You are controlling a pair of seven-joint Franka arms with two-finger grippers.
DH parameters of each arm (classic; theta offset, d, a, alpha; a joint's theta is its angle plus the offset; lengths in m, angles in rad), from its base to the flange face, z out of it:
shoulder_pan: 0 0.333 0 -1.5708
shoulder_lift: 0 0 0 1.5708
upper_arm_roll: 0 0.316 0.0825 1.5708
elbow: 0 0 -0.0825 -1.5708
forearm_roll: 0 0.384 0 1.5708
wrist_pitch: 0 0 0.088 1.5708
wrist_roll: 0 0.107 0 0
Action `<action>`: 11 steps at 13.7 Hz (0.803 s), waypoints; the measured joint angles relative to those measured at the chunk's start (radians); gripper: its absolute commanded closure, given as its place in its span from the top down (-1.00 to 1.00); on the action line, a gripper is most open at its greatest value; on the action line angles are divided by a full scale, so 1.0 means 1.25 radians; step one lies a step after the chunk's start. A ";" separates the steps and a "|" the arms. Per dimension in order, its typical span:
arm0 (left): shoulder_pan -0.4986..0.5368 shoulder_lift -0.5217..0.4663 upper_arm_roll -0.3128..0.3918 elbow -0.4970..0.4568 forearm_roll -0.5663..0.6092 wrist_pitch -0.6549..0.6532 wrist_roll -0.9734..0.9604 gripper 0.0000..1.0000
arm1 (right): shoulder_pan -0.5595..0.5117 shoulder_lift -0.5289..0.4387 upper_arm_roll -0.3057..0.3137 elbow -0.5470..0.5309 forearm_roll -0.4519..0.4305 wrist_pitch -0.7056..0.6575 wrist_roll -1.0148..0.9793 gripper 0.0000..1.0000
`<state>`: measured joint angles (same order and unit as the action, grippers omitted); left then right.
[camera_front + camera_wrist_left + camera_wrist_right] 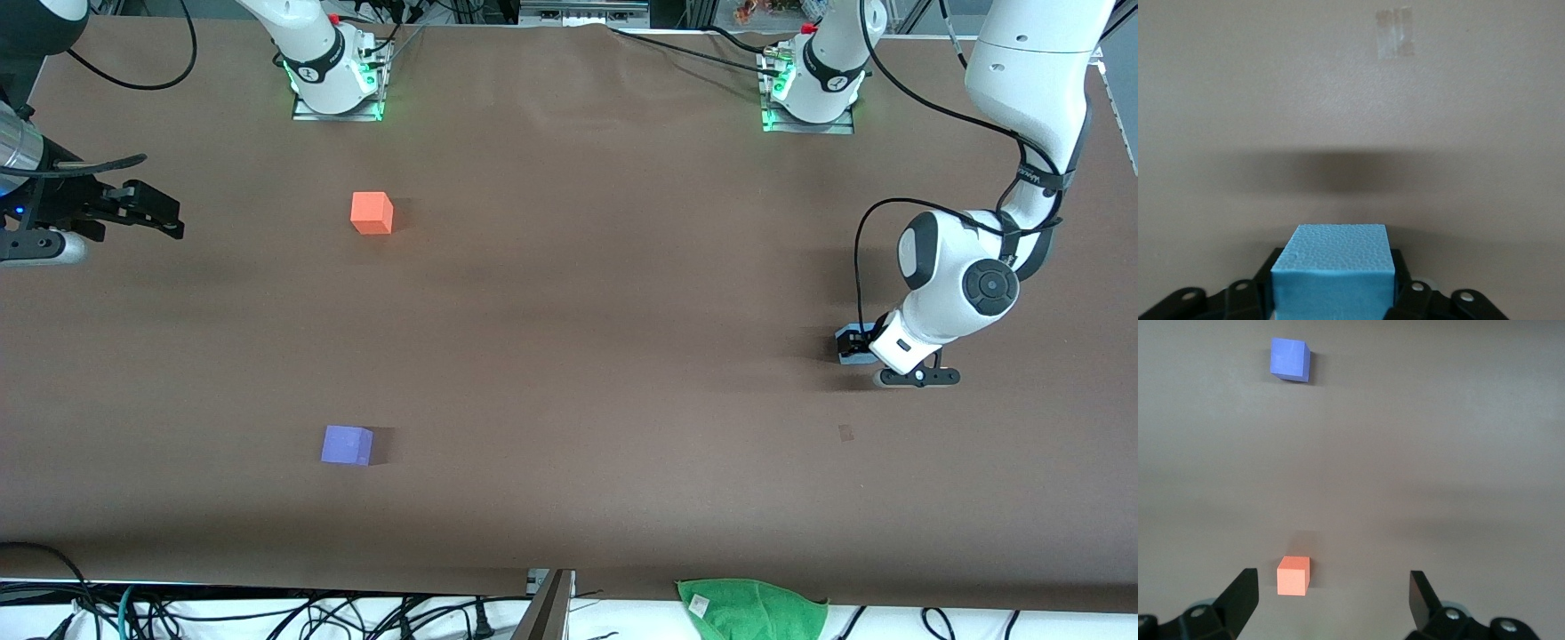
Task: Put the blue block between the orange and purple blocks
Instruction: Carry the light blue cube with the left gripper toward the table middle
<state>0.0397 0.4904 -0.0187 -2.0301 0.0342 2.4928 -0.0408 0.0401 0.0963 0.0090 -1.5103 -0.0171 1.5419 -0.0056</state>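
The blue block [855,358] sits between the fingers of my left gripper [852,345] near the left arm's end of the table. In the left wrist view the gripper [1333,297] is closing on the block [1338,250], its fingers just above the table with their shadow below. The orange block [372,213] and the purple block [347,444] lie toward the right arm's end, the purple one nearer the front camera. My right gripper [164,218] waits open and empty in the air at that end. Its view shows the gripper [1331,597], the orange block [1293,575] and the purple block [1289,359].
A small patch of tape [845,433] is stuck on the table close to the left gripper and also shows in the left wrist view [1395,32]. A green cloth [751,609] and cables hang at the table's front edge. Brown table [578,311] lies between the blocks.
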 measured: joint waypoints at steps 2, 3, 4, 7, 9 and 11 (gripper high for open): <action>-0.021 0.000 -0.002 0.028 0.000 -0.015 -0.050 -0.62 | 0.000 0.000 0.000 0.000 0.000 0.000 0.000 1.00; -0.039 0.000 -0.004 0.051 0.000 -0.042 -0.091 -0.61 | 0.000 0.000 0.000 0.000 0.000 0.000 0.000 1.00; -0.060 0.000 -0.007 0.081 0.000 -0.084 -0.140 -0.58 | 0.000 0.001 0.000 0.000 0.000 0.000 0.000 1.00; -0.154 -0.002 -0.015 0.175 -0.001 -0.217 -0.358 -0.53 | 0.000 0.002 0.000 0.000 0.000 0.000 0.000 1.00; -0.260 0.000 -0.026 0.213 -0.001 -0.235 -0.567 -0.51 | 0.001 0.004 0.001 0.000 0.003 0.001 0.001 1.00; -0.390 0.016 -0.029 0.255 -0.001 -0.252 -0.760 -0.50 | 0.003 0.008 0.003 0.000 0.008 0.003 0.002 1.00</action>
<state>-0.4478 0.5107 -0.0550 -1.7110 0.0328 2.1783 -0.9902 0.0436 0.1064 0.0133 -1.5103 -0.0071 1.5451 -0.0033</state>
